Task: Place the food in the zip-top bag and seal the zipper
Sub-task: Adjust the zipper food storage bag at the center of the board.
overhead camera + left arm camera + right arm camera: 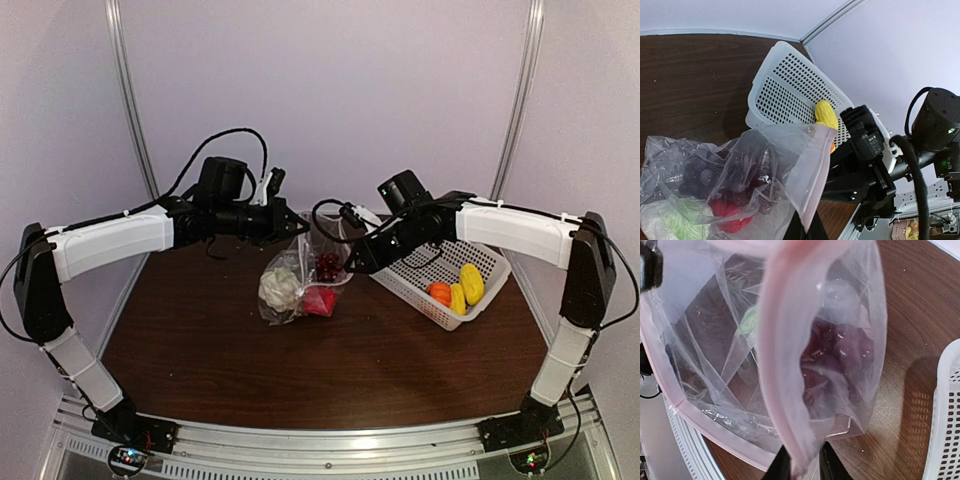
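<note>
The clear zip-top bag (pixel 296 282) rests on the table with its mouth open. Inside are the white cauliflower (pixel 280 288), the red pepper (pixel 320 301) and the dark grape bunch (pixel 328 265). My left gripper (pixel 291 226) is shut on the bag's top edge, as the left wrist view (pixel 807 231) shows. My right gripper (pixel 352 262) is closing on the opposite mouth edge, about to pinch the pinkish zipper strip (pixel 775 345) at the bottom of the right wrist view (pixel 803 468). Grapes (pixel 835 357) show through the plastic. An orange piece (pixel 438 293) and two yellow pieces (pixel 458 298) (pixel 472 283) lie in the basket.
The white mesh basket (pixel 420 285) stands at the right of the bag, close to my right gripper; it also shows in the left wrist view (pixel 790 85) and the right wrist view (pixel 945 420). The dark wooden table (pixel 200 340) ends at purple walls behind.
</note>
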Robot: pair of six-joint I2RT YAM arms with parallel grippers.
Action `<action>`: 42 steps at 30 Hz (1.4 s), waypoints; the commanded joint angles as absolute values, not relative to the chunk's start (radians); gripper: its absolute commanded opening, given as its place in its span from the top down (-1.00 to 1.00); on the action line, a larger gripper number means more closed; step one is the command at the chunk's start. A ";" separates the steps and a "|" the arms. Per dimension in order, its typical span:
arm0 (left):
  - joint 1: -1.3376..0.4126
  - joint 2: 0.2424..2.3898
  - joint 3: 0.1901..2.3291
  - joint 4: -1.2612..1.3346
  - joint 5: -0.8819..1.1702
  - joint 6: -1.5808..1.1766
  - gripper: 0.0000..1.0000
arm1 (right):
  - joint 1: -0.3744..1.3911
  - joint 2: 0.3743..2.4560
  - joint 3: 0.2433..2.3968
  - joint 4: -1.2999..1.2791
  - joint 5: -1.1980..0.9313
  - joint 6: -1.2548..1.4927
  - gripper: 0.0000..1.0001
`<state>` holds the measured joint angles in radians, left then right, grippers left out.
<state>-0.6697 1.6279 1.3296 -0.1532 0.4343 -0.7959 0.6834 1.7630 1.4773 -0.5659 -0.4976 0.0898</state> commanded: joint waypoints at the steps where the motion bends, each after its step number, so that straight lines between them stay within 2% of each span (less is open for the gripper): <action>1: -0.673 1.599 1.322 -0.087 0.428 -0.807 1.00 | 0.687 1.795 1.560 -0.581 -0.470 0.124 0.77; 4: -0.673 1.583 1.340 -0.137 0.404 -0.773 1.00 | 0.688 1.801 1.654 -0.675 -0.509 0.059 0.98; 8: -0.673 1.578 1.488 -0.430 0.277 -0.549 1.00 | 0.684 1.819 1.839 -0.859 -0.576 -0.081 1.00; 11: -0.666 1.570 1.563 -0.576 0.203 -0.455 1.00 | 0.668 1.806 1.943 -0.813 -0.614 -0.057 1.00; 16: -0.665 1.473 1.524 -0.480 0.164 -0.499 1.00 | 0.666 1.892 2.087 -0.828 -0.564 -0.027 1.00; 20: -0.662 1.420 1.511 -0.474 0.091 -0.497 1.00 | 0.664 1.915 2.093 -0.820 -0.515 -0.008 1.00; 25: -0.655 1.473 1.603 -0.578 0.100 -0.463 1.00 | 0.665 1.914 2.119 -0.831 -0.478 -0.026 1.00; 29: -0.655 1.498 1.588 -0.543 0.154 -0.489 1.00 | 0.665 1.909 2.130 -0.836 -0.466 -0.037 0.99; 33: -0.655 1.547 1.538 -0.499 0.234 -0.532 1.00 | 0.664 1.914 2.083 -0.856 -0.472 -0.042 0.84; 35: -0.655 1.578 1.523 -0.483 0.274 -0.547 1.00 | 0.665 1.907 2.043 -0.870 -0.445 -0.049 0.67; 38: -0.655 1.601 1.498 -0.445 0.319 -0.570 1.00 | 0.652 1.880 2.011 -0.880 -0.390 -0.067 0.59; 42: -0.655 1.601 1.495 -0.409 0.335 -0.583 1.00 | 0.608 1.801 1.966 -0.872 -0.402 -0.082 0.25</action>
<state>-0.6617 1.6032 1.4963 -0.5026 0.2779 -0.5552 0.6525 1.9129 2.0083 -0.8597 -0.4427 -0.0597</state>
